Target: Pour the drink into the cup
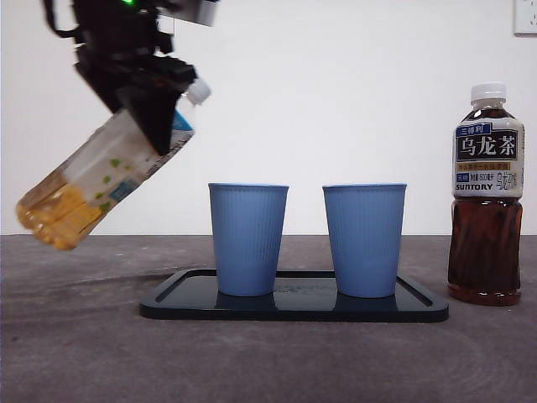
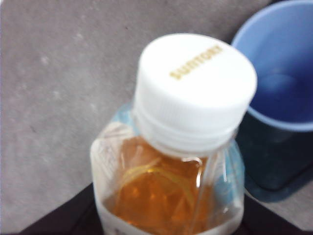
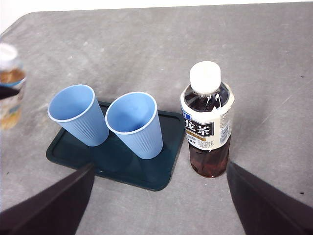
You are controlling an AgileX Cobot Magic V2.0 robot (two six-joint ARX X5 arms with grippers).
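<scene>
My left gripper [image 1: 147, 109] is shut on a clear bottle of yellow drink [image 1: 109, 180], held in the air left of the tray. The bottle is tilted, its white cap [image 2: 195, 88] on and pointing up toward the cups. Two empty blue cups [image 1: 247, 239] [image 1: 365, 239] stand upright on a dark tray [image 1: 294, 309]. In the left wrist view the nearer cup [image 2: 283, 88] lies just beyond the cap. My right gripper [image 3: 159, 205] hangs open above the table, short of a dark tea bottle [image 3: 208, 127], holding nothing.
The dark oolong tea bottle [image 1: 487, 201], capped and upright, stands on the grey table [image 1: 84, 353] just right of the tray. A white wall closes the back.
</scene>
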